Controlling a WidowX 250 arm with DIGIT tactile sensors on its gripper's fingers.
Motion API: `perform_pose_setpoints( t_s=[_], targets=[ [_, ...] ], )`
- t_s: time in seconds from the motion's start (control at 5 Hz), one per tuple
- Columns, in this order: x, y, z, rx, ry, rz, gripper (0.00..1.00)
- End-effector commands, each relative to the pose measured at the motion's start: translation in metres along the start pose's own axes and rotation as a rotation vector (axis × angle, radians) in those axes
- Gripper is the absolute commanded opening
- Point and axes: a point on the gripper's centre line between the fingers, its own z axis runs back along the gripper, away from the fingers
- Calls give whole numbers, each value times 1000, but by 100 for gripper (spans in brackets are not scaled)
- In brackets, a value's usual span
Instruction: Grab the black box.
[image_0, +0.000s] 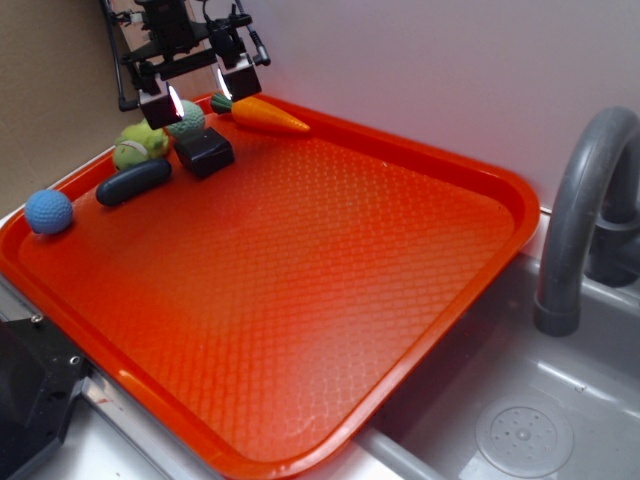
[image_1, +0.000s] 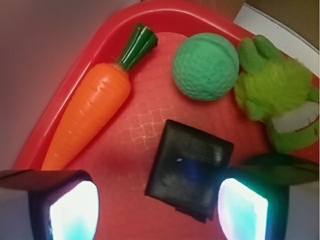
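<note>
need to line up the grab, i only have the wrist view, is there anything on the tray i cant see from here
Observer: Yes, a blue ball sits at the tray's near-left corner, well apart from the black box.
Operator: anything else near the box
Observer: A dark sausage-shaped toy lies just left of the box, in front of the green plush toy.
Operator: is the gripper down on the tray yet
Observer: No, the gripper hangs above the box with its jaws open.
</note>
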Motion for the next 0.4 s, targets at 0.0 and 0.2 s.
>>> perform_pose_setpoints(
  t_s=[0.0,0.2],
  targets=[
    [0,21,-8,42,-41,-10,100],
    [-6,42,-28,95,-17,23,100]
  ],
)
